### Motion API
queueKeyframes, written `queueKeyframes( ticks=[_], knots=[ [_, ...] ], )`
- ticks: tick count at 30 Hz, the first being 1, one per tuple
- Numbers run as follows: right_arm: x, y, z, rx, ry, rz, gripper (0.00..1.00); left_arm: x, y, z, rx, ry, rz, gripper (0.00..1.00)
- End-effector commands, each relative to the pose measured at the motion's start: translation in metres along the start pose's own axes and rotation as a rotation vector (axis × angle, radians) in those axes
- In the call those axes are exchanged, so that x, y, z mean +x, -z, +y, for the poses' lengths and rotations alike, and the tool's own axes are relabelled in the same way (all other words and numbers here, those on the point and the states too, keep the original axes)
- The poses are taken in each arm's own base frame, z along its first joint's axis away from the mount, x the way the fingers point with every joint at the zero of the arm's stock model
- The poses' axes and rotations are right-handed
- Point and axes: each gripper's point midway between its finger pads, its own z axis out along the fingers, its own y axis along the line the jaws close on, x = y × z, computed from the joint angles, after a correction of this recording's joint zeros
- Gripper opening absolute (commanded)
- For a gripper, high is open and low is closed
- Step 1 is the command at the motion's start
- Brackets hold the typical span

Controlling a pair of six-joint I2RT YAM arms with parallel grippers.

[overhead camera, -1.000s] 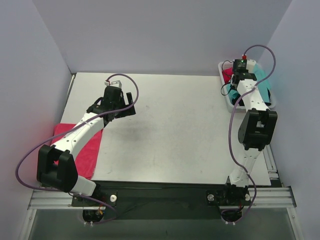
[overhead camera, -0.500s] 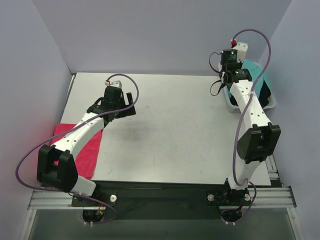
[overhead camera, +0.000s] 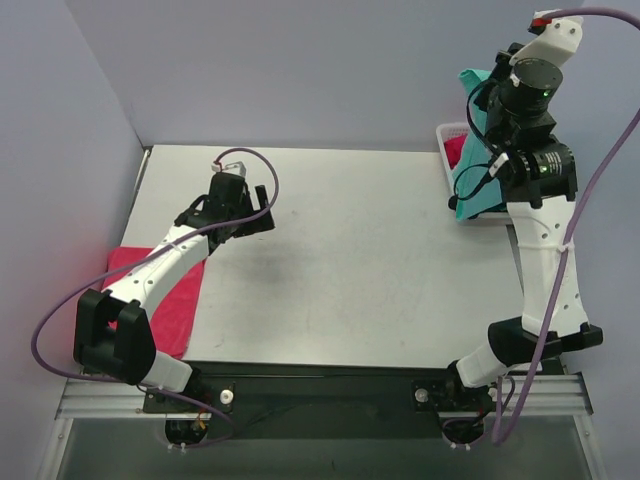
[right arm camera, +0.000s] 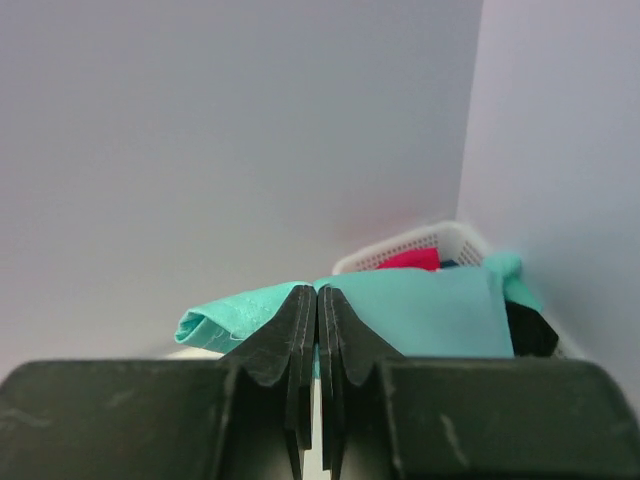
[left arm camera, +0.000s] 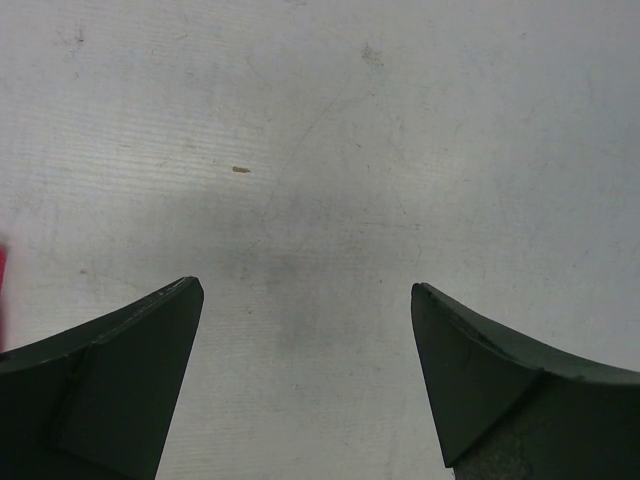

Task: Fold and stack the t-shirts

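Right gripper (right arm camera: 318, 297), clamped on the teal-green cloth t-shirt (right arm camera: 425, 312), has hoisted it from the white slotted plastic basket (right arm camera: 405, 245), upper right. Unfolding likely next. Left gripper (left arm camera: 307, 295) idle, fingers apart.

The teal t-shirt (right arm camera: 440, 310) is soft, matt cloth, lightly creased. The basket (right arm camera: 400, 245) is white slotted plastic. The table (left arm camera: 400, 150) is a pale, matt surface with faint scuffs.

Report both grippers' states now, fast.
Left gripper: open, holding nothing, over the table.
Right gripper: closed on the teal t-shirt, which hangs from it above the basket.
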Motion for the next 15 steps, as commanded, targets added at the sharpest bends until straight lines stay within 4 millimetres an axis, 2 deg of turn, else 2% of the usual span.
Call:
queueKeyframes(
  ticks=[1, 3, 4, 8, 9, 11, 12, 15],
  knots=[
    [-0.042, 0.022, 0.025, -0.128, 0.006, -0.103, 0.00, -0.011, 0.003, -0.014, 0.056, 0.021, -0.042, 0.97],
    [-0.054, 0.031, 0.035, -0.153, 0.027, -0.135, 0.00, -0.011, 0.004, -0.015, 0.062, 0.024, -0.042, 0.97],
    [-0.068, 0.039, 0.036, -0.167, 0.004, -0.167, 0.00, -0.011, 0.004, -0.015, 0.064, 0.027, -0.043, 0.97],
    [-0.089, 0.065, 0.054, -0.275, 0.022, -0.219, 0.00, -0.009, 0.006, -0.015, 0.072, 0.035, -0.047, 0.97],
    [-0.092, 0.076, 0.067, -0.323, 0.037, -0.233, 0.00, -0.008, 0.006, -0.014, 0.070, 0.037, -0.046, 0.97],
    [-0.099, 0.090, 0.075, -0.365, 0.054, -0.259, 0.00, -0.008, 0.007, -0.014, 0.070, 0.038, -0.046, 0.97],
    [-0.102, 0.101, 0.085, -0.404, 0.053, -0.271, 0.00, -0.007, 0.007, -0.013, 0.069, 0.040, -0.045, 0.97],
    [-0.113, 0.122, 0.094, -0.459, 0.082, -0.318, 0.00, -0.005, 0.007, -0.013, 0.069, 0.046, -0.044, 0.97]
  ],
)
